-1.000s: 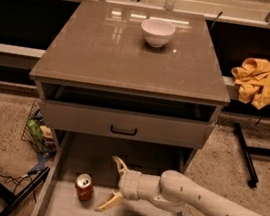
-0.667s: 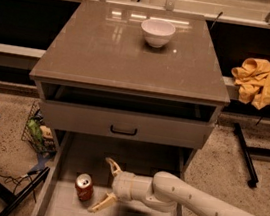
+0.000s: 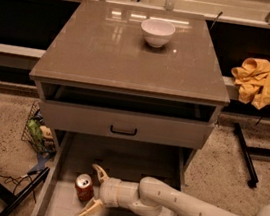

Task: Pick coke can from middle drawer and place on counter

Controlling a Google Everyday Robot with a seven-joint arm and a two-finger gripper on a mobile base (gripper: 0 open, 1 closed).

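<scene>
The coke can point(image 3: 84, 187), red with a silver top, stands upright on the pale floor of the pulled-out middle drawer point(image 3: 132, 162), near its left side. My gripper point(image 3: 91, 192) reaches in from the right on a white arm. Its two cream fingers are open, one behind the can and one in front of it, with the can partly between their tips. The counter point(image 3: 108, 50) is the glossy grey-brown top of the cabinet above.
A white bowl point(image 3: 157, 32) sits at the back of the counter. A closed drawer with a black handle point(image 3: 123, 129) hangs above the open one. A yellow cloth point(image 3: 261, 81) lies at right. A wire basket point(image 3: 37, 133) and cables lie on the floor at left.
My gripper has moved left across the drawer toward the can, and its open fingers now flank the can. The can has not moved.
</scene>
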